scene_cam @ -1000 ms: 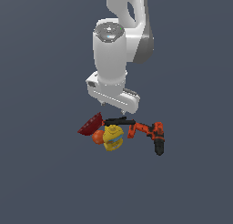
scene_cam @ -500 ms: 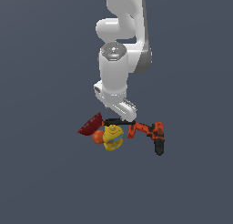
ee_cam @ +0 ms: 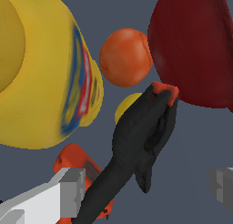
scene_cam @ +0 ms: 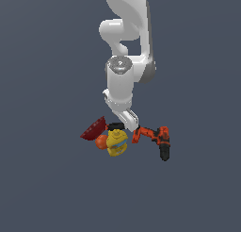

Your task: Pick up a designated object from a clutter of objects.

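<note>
The black spring clamp (ee_cam: pixel 136 132) with a red-orange tip (ee_cam: pixel 164 90) lies between a dark red bowl (ee_cam: pixel 195 45), an orange ball (ee_cam: pixel 125 57) and a yellow lumpy object with a blue band (ee_cam: pixel 41 68). My gripper (ee_cam: pixel 143 189) is open, with its jaws on either side of the clamp's lower part; the clamp is closer to one finger (ee_cam: pixel 63 196). In the exterior view the gripper (scene_cam: pixel 126 124) is down in the clutter, by the clamp (scene_cam: pixel 116 126), bowl (scene_cam: pixel 94 129), ball (scene_cam: pixel 100 142) and yellow object (scene_cam: pixel 117 142).
The orange-and-black drill (scene_cam: pixel 157 139) lies at the exterior view's right of the pile. An orange part of it (ee_cam: pixel 73 159) shows beside one finger in the wrist view. The flat grey floor (scene_cam: pixel 47 188) surrounds the pile.
The arm has straightened and turned. The hand has come down lower into the pile, over the black clamp. The objects have not moved.
</note>
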`<state>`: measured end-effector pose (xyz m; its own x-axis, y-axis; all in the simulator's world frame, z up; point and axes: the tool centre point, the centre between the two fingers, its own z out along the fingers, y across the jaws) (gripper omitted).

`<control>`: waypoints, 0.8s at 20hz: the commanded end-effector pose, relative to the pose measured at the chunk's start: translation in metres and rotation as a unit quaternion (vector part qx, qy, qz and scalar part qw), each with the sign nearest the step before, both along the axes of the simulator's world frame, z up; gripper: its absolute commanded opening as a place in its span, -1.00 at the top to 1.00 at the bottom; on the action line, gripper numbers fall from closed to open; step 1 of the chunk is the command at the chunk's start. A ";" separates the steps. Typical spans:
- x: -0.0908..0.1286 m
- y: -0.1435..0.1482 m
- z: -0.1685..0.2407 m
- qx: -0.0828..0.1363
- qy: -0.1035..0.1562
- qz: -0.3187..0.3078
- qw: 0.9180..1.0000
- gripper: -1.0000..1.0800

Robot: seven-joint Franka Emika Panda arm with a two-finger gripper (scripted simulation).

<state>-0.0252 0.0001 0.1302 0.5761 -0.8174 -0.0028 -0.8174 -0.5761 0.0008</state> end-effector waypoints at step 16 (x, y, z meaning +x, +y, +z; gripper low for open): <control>-0.007 0.003 -0.022 -0.001 -0.001 -0.049 0.999 -0.92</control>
<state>-0.0322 0.0029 0.1105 0.4935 -0.8697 -0.0001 -0.8697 -0.4935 -0.0001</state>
